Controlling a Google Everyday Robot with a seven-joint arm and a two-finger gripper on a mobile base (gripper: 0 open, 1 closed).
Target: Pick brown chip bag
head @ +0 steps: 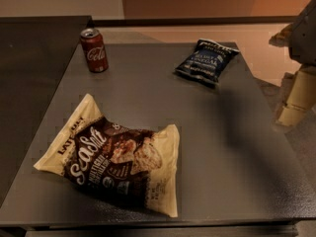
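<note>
1. At about 7 o'clock on the dark grey table (237, 157), the brown chip bag (111, 164) lies flat and crinkled. Its "Sea Salt" face is up, and nothing touches it.
2. At 11 o'clock on the table a red cola can (94, 50) stands upright, well apart from the brown bag.
3. Toward 1 o'clock a smaller dark blue chip bag (206, 60) lies flat near the table's far edge.
4. At 3 o'clock, past the table's right edge, the robot arm (307, 33) enters from the upper right corner of the view. Its grey upper part sits above cream segments that point downward.
5. The gripper (295, 105) hangs at the arm's low end, off the table and just beside its right edge. It is released.
6. Seen from the gripper, the brown chip bag lies toward 8 o'clock, well apart, on the opposite side of the table.
</note>
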